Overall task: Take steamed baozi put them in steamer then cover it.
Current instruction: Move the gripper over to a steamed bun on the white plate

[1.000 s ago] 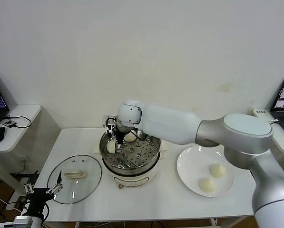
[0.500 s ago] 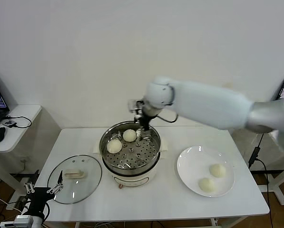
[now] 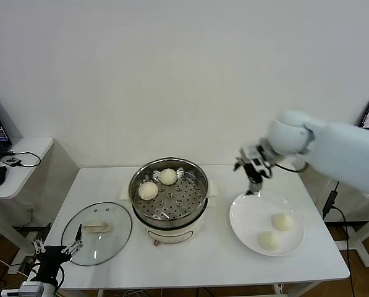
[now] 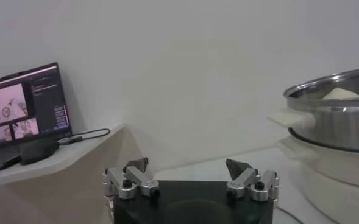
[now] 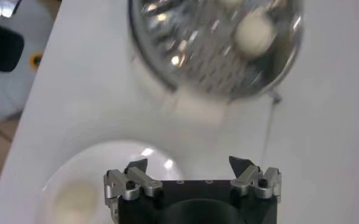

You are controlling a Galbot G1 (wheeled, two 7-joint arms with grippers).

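Two steamed baozi (image 3: 148,190) already lie in the steamer (image 3: 199,201), at the middle of the table (image 3: 221,263), and two more wait on the white plate (image 3: 249,213) toward its right edge. So half of the loading is done, I judge. The cover (image 3: 113,238) lies near the left edge, not yet used. The right gripper (image 3: 253,168) hangs above the plate's far rim, jaws wide and empty. The left gripper (image 3: 70,247) is held up above the front left corner, also spread and empty.
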